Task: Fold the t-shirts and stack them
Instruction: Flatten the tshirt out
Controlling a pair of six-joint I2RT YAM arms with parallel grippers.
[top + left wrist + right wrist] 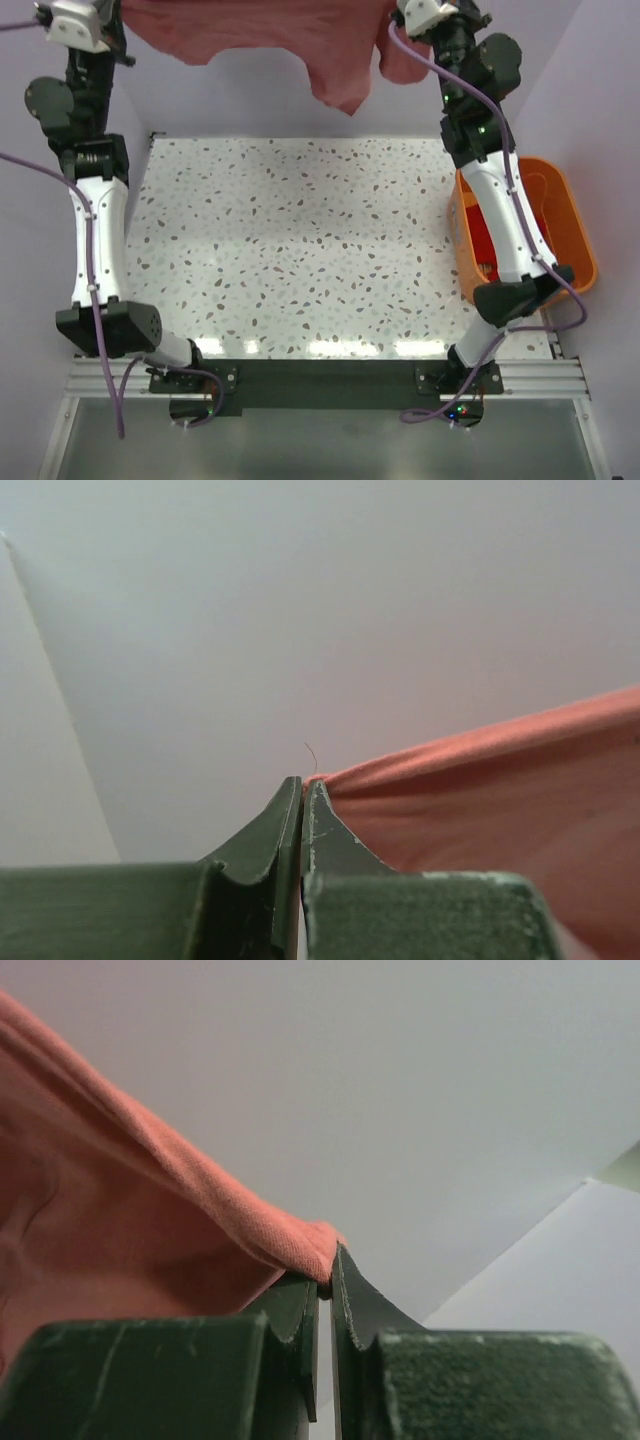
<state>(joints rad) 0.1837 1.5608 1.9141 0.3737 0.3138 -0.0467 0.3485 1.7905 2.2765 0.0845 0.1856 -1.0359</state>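
Note:
A salmon-pink t-shirt [270, 35] hangs high above the far end of the table, stretched between both raised arms. My left gripper [303, 785] is shut on its edge; the cloth [500, 800] runs off to the right from the fingertips. On the other side my right gripper [328, 1265] is pinched shut on the shirt's other corner, the fabric [120, 1220] draping to the left. In the top view a fold of the shirt [340, 90] sags lower near the right arm. Something red [490, 240] lies in the orange tub, half hidden by the right arm.
The speckled table [300, 250] lies below the hanging shirt. An orange plastic tub [570, 230] stands at the table's right edge beside the right arm. White walls enclose the far side and both flanks.

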